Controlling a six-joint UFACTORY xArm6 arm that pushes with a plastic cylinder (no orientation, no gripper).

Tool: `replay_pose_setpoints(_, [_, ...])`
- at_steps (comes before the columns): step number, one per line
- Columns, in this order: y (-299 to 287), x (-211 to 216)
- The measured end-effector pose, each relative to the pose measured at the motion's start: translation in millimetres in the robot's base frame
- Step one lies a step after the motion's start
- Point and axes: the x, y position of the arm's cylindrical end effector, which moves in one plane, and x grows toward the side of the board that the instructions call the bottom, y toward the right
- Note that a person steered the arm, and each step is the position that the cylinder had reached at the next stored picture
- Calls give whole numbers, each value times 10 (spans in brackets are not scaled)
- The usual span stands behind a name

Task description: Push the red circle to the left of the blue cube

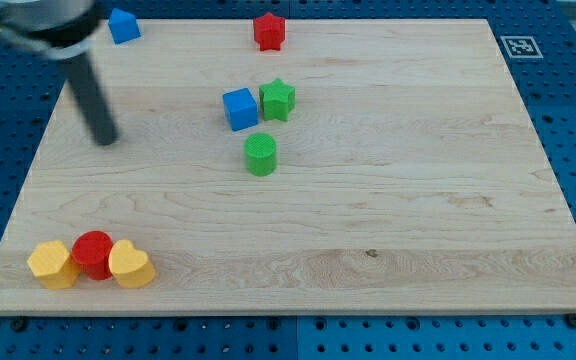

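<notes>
The red circle (pixel 94 253) lies near the board's bottom left corner, wedged between a yellow hexagon-like block (pixel 52 264) on its left and a yellow heart (pixel 131 265) on its right. The blue cube (pixel 239 108) sits in the upper middle of the board, touching a green star (pixel 278 100) on its right. My tip (pixel 105 140) rests on the board at the upper left, well above the red circle and far to the left of the blue cube.
A green cylinder (pixel 261 155) stands just below the blue cube. A second blue block (pixel 123 25) lies at the top left edge and a red star-like block (pixel 269 31) at the top middle. The wooden board (pixel 418 200) lies on a blue pegboard.
</notes>
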Motion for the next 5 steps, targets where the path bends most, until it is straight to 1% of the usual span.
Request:
replay_pose_setpoints(1, [-444, 189])
replay_pose_setpoints(2, [-462, 256])
replay_pose_setpoints(3, [-460, 612])
replay_pose_setpoints(4, [-456, 1617])
replay_pose_setpoints(5, [-437, 1807])
